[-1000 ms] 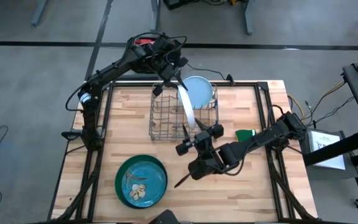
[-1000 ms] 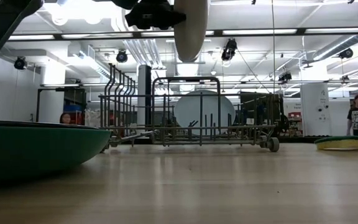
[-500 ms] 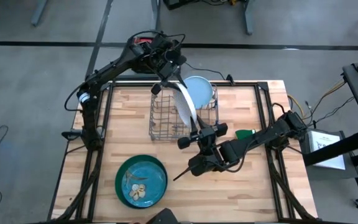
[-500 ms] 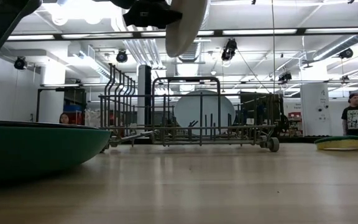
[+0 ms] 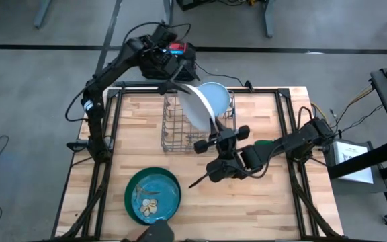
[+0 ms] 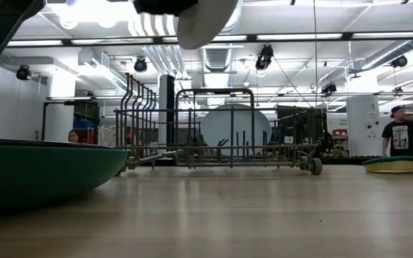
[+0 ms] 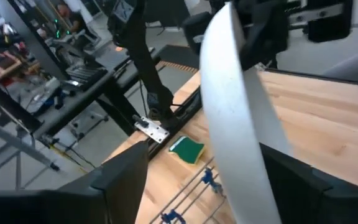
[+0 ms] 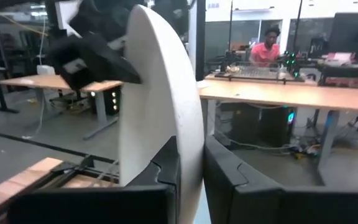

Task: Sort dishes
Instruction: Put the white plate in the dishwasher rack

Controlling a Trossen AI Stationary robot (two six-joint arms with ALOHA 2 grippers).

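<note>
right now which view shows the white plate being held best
The high view: the white plate shows whole, tilted above the wire rack, with the left tool at its upper rim and the right tool at its lower rim. The low view catches only its bottom part; the wrist views show it close, cropped.

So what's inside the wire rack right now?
One pale blue plate stands upright at the wire rack's far end. The white plate held above covers part of the rack's interior.

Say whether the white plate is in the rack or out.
Out: the white plate hangs tilted above the wire rack, its edge between the right gripper's fingers.
</note>
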